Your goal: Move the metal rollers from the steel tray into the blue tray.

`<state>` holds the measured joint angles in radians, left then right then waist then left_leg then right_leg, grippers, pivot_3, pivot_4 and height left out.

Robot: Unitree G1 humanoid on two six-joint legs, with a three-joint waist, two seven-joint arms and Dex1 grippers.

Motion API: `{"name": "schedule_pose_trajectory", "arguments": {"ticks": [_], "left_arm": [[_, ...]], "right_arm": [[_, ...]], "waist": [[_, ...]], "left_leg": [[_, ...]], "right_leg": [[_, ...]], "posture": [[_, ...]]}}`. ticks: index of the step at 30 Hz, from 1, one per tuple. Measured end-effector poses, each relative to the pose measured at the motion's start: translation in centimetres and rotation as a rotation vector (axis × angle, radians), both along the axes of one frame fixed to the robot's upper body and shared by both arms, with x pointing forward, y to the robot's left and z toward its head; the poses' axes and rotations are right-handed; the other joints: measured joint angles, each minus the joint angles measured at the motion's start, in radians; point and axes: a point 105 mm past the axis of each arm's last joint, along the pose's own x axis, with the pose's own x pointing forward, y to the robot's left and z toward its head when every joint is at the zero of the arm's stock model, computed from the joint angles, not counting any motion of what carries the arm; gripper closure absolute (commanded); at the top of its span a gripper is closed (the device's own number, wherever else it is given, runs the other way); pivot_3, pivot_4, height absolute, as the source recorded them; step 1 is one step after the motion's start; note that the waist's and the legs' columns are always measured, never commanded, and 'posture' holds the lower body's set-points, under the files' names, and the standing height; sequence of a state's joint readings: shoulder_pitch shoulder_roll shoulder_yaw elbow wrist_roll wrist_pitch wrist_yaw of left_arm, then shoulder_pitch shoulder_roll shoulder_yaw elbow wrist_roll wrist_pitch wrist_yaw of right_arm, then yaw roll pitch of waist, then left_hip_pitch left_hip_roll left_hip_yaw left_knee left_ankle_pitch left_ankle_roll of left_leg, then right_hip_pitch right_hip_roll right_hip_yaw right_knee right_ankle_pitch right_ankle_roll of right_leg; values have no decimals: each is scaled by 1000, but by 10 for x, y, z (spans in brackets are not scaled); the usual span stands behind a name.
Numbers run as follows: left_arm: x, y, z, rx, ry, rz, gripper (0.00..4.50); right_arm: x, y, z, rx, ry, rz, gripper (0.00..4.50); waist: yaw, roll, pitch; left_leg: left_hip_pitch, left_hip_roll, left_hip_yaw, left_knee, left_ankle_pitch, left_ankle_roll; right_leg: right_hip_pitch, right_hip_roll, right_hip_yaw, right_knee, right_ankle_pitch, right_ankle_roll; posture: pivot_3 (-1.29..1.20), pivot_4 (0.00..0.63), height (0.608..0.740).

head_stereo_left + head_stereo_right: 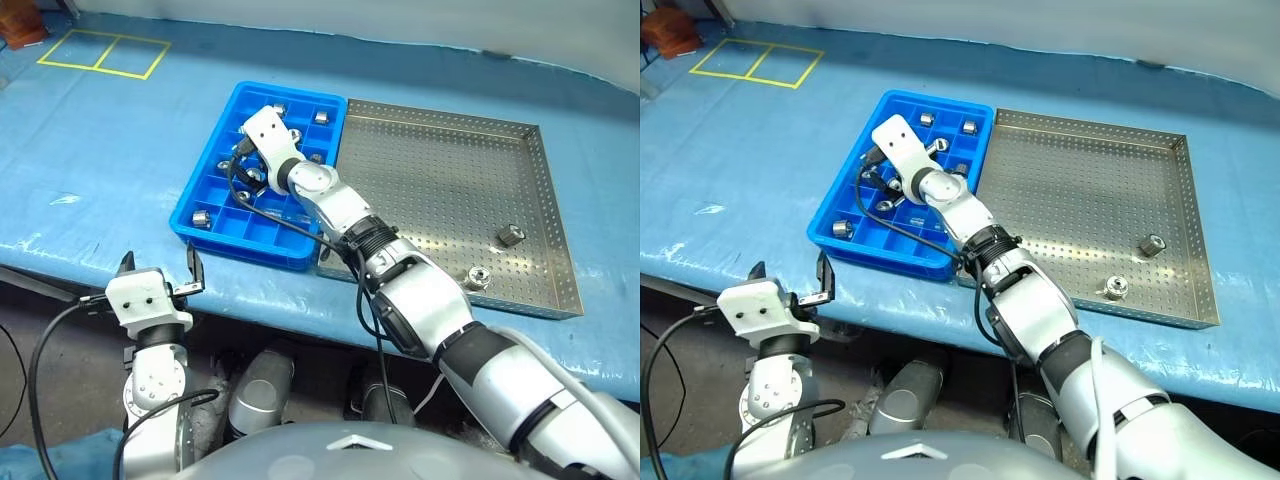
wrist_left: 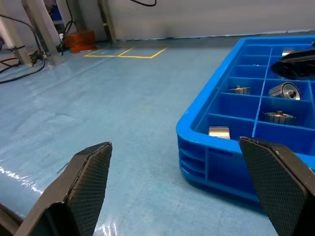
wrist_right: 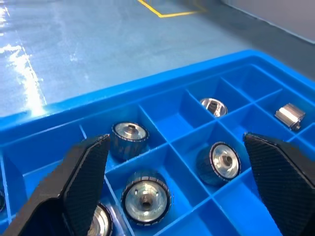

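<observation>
**Right gripper open over the blue tray, two rollers left in the steel tray**

The right gripper (image 3: 177,162) hangs above the middle compartments of the blue tray (image 1: 200,195), its two black, cross-hatched fingers (image 3: 81,182) spread wide with nothing between them. Directly below the gap, several metal rollers (image 3: 146,196) sit in separate square cells: short shiny cylinders with ribbed sides, flat bright faces and a small dark centre hole. None touches the fingers. More rollers lie in cells toward the far end of the blue tray.

The blue tray is glossy moulded plastic with thin dividing walls. Touching its right long side is the steel tray (image 1: 545,200), a square of dull silver sheet with a dotted, perforated floor and a low rim. Two rollers remain in it, both near the corner farthest from the blue tray: one (image 1: 510,235) and another (image 1: 477,278) closer to the near rim.

The left gripper (image 1: 160,270) is held off the near left corner of the blue tray, over the blue table cover (image 1: 90,180), jaws fully apart and empty.
</observation>
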<state>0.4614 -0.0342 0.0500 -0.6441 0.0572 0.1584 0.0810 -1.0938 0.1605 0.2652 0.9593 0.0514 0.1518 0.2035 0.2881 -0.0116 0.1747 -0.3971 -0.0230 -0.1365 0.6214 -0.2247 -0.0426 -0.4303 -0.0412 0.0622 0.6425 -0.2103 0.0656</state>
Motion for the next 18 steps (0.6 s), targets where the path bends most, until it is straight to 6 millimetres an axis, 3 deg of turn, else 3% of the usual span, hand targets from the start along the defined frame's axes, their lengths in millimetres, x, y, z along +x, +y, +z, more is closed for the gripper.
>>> {"name": "schedule_pose_trajectory", "arguments": {"ticks": [5, 11, 18], "left_arm": [[4, -3, 1, -3, -1, -25, 0], [11, -7, 2, -21, -6, -61, 0], [18, -11, 3, -8, -6, -101, 0]], "right_arm": [[-4, 4, 17, 33, -35, 6, 19], [-23, 15, 39, 74, -69, 79, 19], [-31, 5, 6, 55, 83, 42, 19]], "waist": [[-12, 0, 0], [-36, 0, 0], [-70, 0, 0]], "left_leg": [[0, 0, 0, 0, 0, 0], [1, 0, 0, 0, 0, 0], [1, 0, 0, 1, 1, -1]], "right_leg": [[0, 0, 0, 0, 0, 0], [1, 0, 0, 0, 0, 0], [1, 0, 0, 1, 0, 0]], "posture": [[379, 150, 740], [352, 150, 740], [307, 150, 740]]}}
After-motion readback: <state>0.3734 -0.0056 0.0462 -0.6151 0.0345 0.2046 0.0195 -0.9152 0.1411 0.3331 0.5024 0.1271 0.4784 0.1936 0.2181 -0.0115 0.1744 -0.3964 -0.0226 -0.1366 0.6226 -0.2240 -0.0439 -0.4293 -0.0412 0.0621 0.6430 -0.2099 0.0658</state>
